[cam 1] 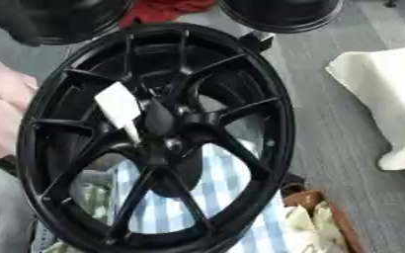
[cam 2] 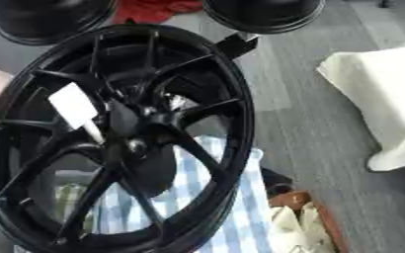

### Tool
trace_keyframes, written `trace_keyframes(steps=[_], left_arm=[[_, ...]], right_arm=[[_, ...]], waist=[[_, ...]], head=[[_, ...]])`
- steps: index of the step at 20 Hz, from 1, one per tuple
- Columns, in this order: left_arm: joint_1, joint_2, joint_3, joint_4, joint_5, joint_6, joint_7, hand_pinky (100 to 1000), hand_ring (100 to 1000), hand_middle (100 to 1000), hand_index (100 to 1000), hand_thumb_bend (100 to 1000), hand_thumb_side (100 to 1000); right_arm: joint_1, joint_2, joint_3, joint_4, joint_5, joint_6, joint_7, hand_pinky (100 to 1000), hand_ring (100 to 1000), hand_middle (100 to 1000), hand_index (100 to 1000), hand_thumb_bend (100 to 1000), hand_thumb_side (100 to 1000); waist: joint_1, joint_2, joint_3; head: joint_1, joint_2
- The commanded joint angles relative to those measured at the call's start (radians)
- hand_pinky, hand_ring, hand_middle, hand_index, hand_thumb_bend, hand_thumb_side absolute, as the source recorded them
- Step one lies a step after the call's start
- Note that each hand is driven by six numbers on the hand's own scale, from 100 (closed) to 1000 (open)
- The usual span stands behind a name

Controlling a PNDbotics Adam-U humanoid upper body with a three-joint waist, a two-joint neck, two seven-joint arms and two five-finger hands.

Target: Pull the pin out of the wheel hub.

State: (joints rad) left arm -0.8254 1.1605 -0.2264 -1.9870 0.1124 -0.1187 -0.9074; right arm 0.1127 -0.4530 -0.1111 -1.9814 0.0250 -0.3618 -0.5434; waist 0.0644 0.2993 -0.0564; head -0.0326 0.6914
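Black wheel [cam 1: 154,133], upright, tilted; white tag [cam 1: 118,105] beside hub [cam 1: 167,129]. Pin not made out. Hands unseen, state untellable. Risk: wheel toppling under pull.

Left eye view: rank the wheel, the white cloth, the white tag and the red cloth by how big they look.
1. Wheel, fills most of the view.
2. White cloth, cut by the right edge.
3. White tag and red cloth look alike; the red cloth is farther and partly hidden, so unranked.

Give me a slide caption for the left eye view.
Black spoked wheel with a white tag at its hub.
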Motion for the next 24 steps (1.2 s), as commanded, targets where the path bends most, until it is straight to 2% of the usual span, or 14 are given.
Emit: trace_keyframes(steps=[1, 7, 13, 15, 16, 19, 20, 24], left_arm=[[-0.045, -0.003, -0.033, -0.012, -0.023, -0.012, 0.000, 809, 776, 751, 851, 100, 726], [-0.122, -0.062, -0.115, 0.023, -0.032, -0.018, 0.000, 805, 774, 754, 854, 100, 730], [-0.157, -0.098, -0.187, 0.090, -0.064, -0.031, 0.000, 805, 779, 760, 861, 137, 733], [-0.162, -0.106, -0.204, 0.108, -0.078, -0.042, 0.000, 809, 787, 771, 870, 176, 698], [-0.165, -0.110, -0.209, 0.116, -0.086, -0.050, 0.000, 813, 793, 780, 878, 215, 636], [-0.168, -0.123, -0.218, 0.148, -0.106, -0.081, 0.000, 823, 804, 791, 887, 292, 535], [-0.168, -0.126, -0.221, 0.159, -0.112, -0.091, 0.000, 826, 807, 792, 892, 347, 481], [-0.170, -0.145, -0.241, 0.201, -0.133, -0.123, 0.000, 829, 811, 793, 896, 419, 381]], right_arm=[[-0.009, -0.019, -0.001, -0.019, -0.010, -0.002, 0.010, 816, 730, 760, 651, 100, 414], [-0.013, -0.017, 0.001, -0.019, -0.020, -0.003, 0.018, 816, 728, 758, 651, 100, 416], [-0.017, -0.017, 0.001, -0.019, -0.030, -0.002, 0.025, 816, 725, 756, 651, 100, 418], [-0.017, -0.016, 0.001, -0.019, -0.033, -0.002, 0.026, 816, 724, 754, 651, 100, 419], [-0.018, -0.016, 0.001, -0.019, -0.034, -0.002, 0.027, 816, 722, 753, 651, 100, 420], [-0.019, -0.013, 0.001, -0.019, -0.038, -0.002, 0.030, 816, 720, 752, 650, 100, 424], [-0.019, -0.012, 0.001, -0.019, -0.040, -0.001, 0.031, 816, 719, 752, 649, 100, 427], [-0.021, -0.007, 0.002, -0.019, -0.044, 0.001, 0.032, 816, 718, 751, 648, 100, 435]], waist=[[-0.001, -0.021, -0.005], [-0.001, -0.023, -0.018], [-0.001, -0.029, -0.021], [-0.001, -0.031, -0.023], [-0.001, -0.032, -0.023], [-0.001, -0.034, -0.025], [-0.001, -0.034, -0.026], [0.000, -0.032, -0.029]], head=[[0.005, -0.006], [0.004, -0.001], [0.009, 0.009], [0.011, 0.015], [0.012, 0.018], [0.011, 0.021], [0.011, 0.022], [0.009, 0.025]])
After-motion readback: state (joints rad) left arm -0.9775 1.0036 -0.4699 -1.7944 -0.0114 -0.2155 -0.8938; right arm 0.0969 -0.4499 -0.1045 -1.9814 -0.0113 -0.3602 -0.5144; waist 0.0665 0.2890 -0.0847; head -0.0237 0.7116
